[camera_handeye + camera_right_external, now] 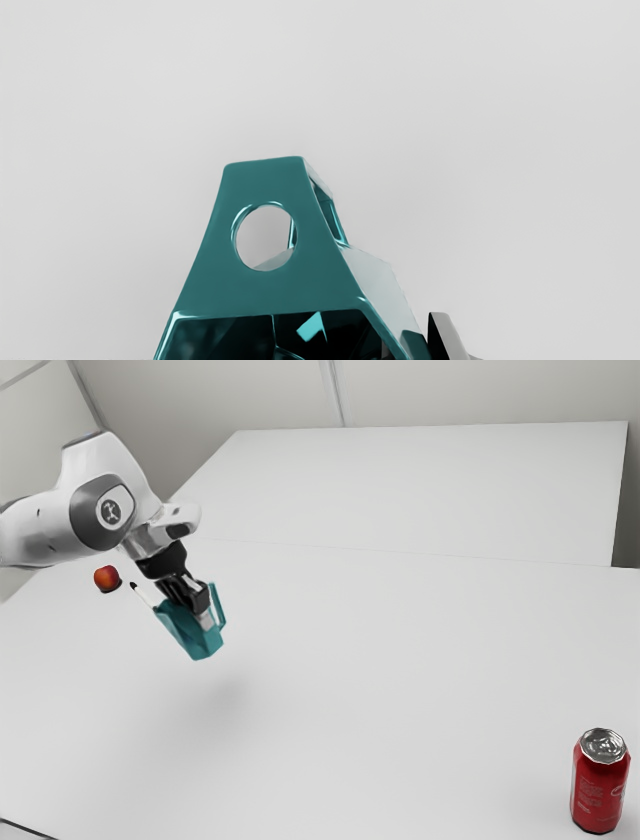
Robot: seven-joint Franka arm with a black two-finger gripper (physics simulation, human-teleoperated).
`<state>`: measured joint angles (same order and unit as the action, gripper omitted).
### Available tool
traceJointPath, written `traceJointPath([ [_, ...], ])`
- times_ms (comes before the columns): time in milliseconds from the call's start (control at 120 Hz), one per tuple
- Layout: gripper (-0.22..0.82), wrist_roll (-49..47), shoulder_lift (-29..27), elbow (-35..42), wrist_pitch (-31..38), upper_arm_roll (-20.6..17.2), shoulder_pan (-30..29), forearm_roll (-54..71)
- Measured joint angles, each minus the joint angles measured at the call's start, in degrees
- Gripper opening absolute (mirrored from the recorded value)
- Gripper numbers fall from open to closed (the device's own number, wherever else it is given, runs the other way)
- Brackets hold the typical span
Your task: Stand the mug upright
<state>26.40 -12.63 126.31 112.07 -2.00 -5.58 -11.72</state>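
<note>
The teal mug point(190, 632) hangs tilted above the table in the exterior view, with my gripper point(204, 615) shut on its wall and a faint shadow on the tabletop below. Its handle is on the side toward the exterior view's right. In the wrist view the mug point(280, 292) shows its handle, pierced by a round hole, and its dark open mouth. One finger of my gripper point(406, 345) stands outside the wall there; a grey sliver shows inside the mouth. Most of the inner finger is hidden.
A red-orange fruit point(107, 578) and a white pen-like thing with a dark tip point(142, 594) are near the arm. A red can point(600, 782) stands at the exterior view's lower right. The white table point(400, 660) extends around them.
</note>
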Motion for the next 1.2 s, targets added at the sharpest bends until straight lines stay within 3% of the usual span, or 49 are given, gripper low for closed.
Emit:
traceJointPath([
  [242,-0.17,-8.5,0.0,5.9,9.6,-3.3,0.2,4.2],
  [525,-0.17,-16.6,1.4,8.8,17.8,-4.4,0.6,8.3],
  [1200,-0.17,-28.2,7.1,9.1,21.2,-5.0,0.9,11.0],
])
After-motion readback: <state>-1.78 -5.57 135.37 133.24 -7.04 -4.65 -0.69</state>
